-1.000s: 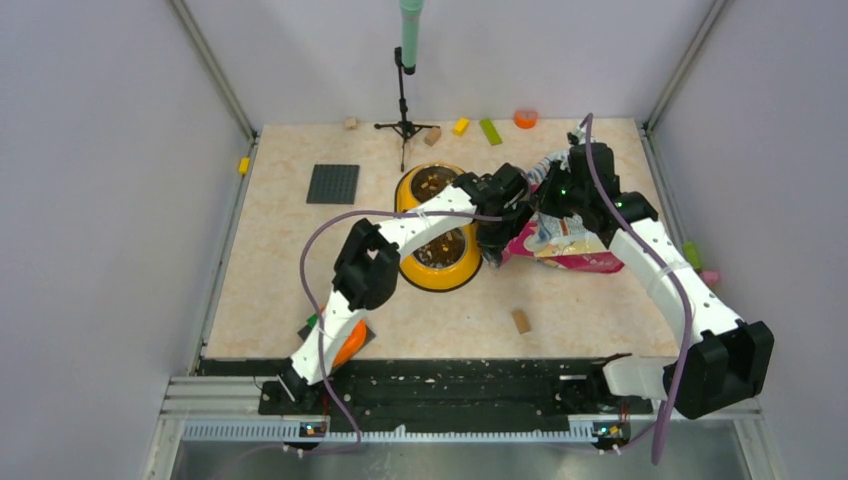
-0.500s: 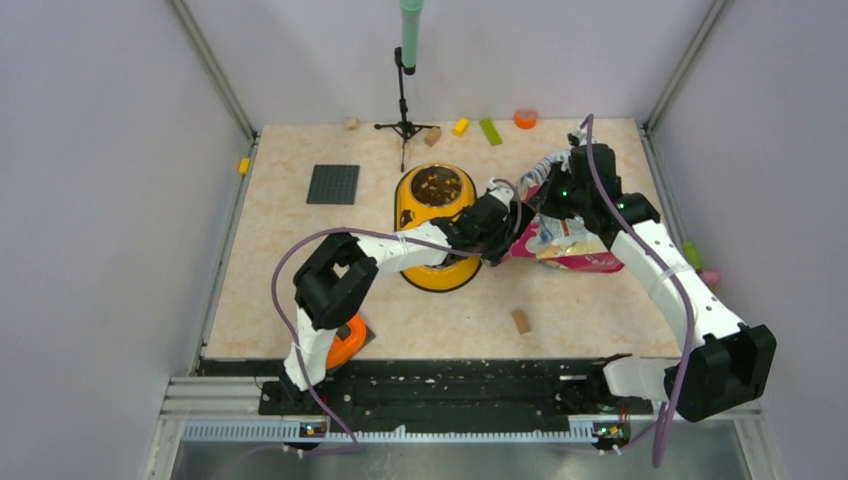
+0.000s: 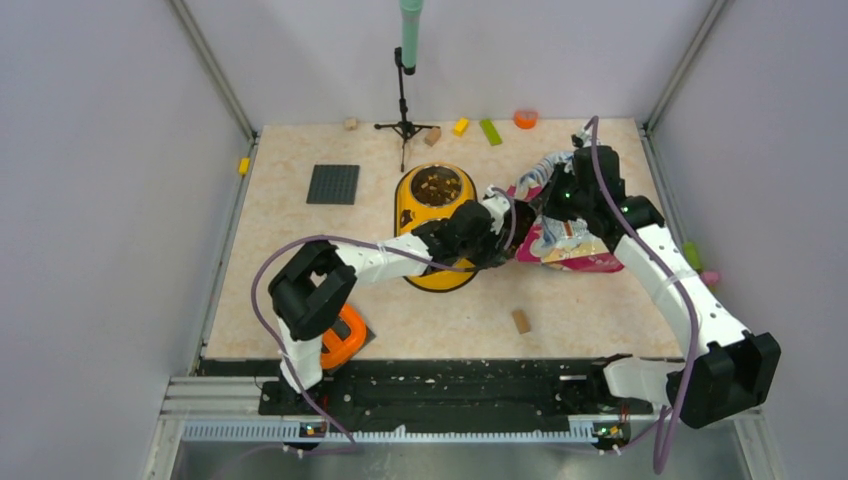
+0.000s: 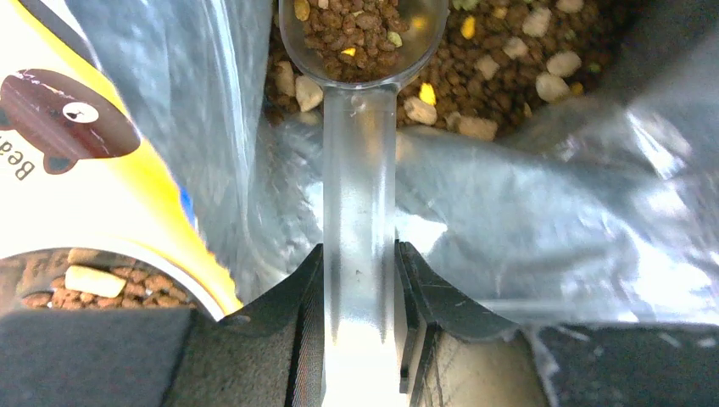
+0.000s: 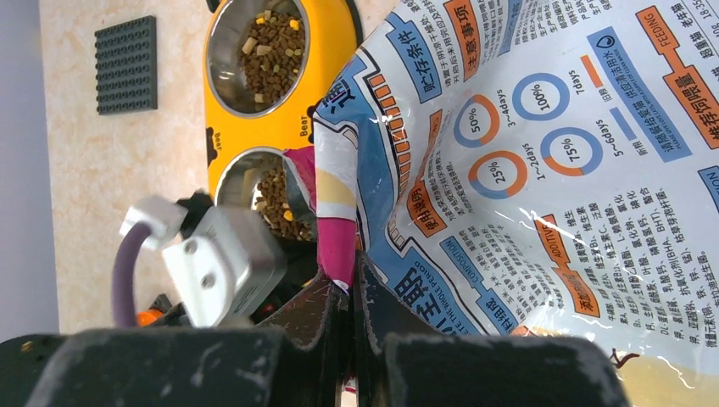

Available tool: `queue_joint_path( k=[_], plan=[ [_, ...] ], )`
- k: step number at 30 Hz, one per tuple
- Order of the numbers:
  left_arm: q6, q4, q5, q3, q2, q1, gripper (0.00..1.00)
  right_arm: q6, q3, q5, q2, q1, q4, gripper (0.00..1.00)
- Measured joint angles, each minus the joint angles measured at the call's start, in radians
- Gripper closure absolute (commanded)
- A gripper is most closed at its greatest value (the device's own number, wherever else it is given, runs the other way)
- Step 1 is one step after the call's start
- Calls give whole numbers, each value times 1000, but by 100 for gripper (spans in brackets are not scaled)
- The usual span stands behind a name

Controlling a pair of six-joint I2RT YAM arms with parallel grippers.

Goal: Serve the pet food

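The magenta pet food bag (image 3: pixel 570 250) lies right of the yellow double bowl (image 3: pixel 412 200). My right gripper (image 5: pixel 350 284) is shut on the bag's pink mouth edge (image 5: pixel 335 229) and holds it up; it also shows in the top view (image 3: pixel 562 195). My left gripper (image 4: pixel 359 254) is shut on the handle of a clear scoop (image 4: pixel 360 34). The scoop's cup is full of brown kibble and sits inside the bag's silver-lined mouth, over more kibble (image 4: pixel 509 51). Both bowl cups hold kibble (image 5: pixel 271 51).
A black baseplate (image 3: pixel 332 184) lies at the back left. A tripod stand (image 3: pixel 404 100) is behind the bowl. A tan block (image 3: pixel 520 320) lies in front of the bag. Small blocks (image 3: pixel 490 131) line the back edge. An orange object (image 3: pixel 342 338) sits near my left arm's base.
My left arm has shifted a little, its gripper staying near the bag's mouth. My right gripper has kept its hold on the bag, nearly still.
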Motion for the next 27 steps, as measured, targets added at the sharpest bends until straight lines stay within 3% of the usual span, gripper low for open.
queue_joint_path(
  k=[15, 27],
  plan=[
    [123, 32, 56, -214, -238, -11, 100, 8, 0, 32, -32, 0, -20, 100],
    [164, 0, 67, -264, -381, -17, 100, 9, 0, 47, -42, 0, -25, 100]
  ],
)
